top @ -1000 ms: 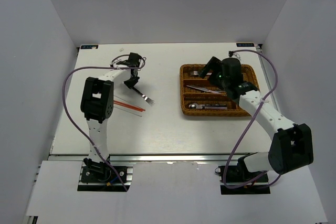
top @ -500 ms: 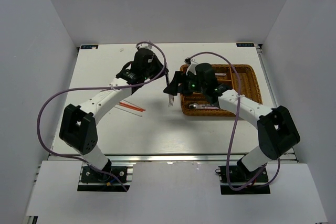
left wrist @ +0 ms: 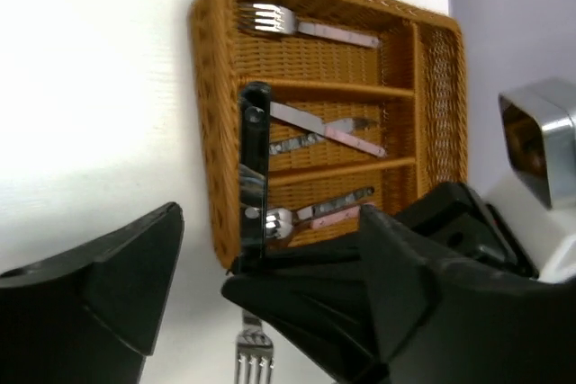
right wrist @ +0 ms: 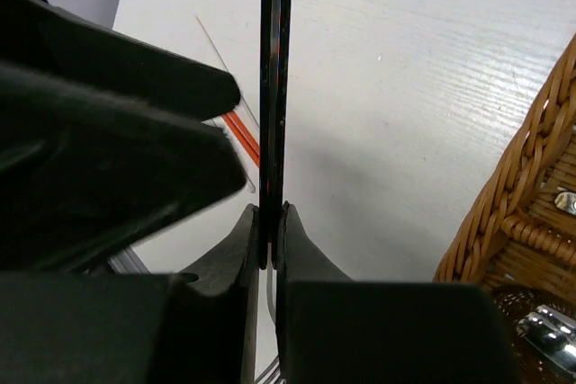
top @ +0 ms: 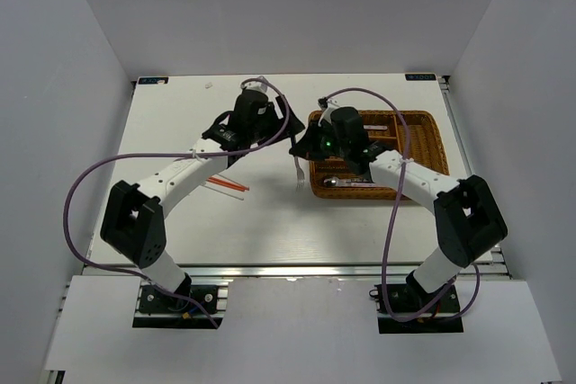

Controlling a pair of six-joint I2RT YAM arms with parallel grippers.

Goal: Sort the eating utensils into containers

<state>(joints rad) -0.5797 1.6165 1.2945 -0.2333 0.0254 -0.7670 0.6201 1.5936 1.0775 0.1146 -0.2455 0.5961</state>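
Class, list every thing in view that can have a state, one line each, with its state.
left gripper: open, fingers either side of the dark-handled fork.
right gripper: shut on the dark-handled fork.
dark-handled fork: held by its handle, outside the wicker tray.
wicker tray: pink-handled fork, knives and spoon lying in separate long sections.
red chopsticks: lying on the table, unsorted.

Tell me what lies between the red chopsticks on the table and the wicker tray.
In the top view, the fork, pinched by the right gripper, hangs between the chopsticks and the tray; the rest is bare table.
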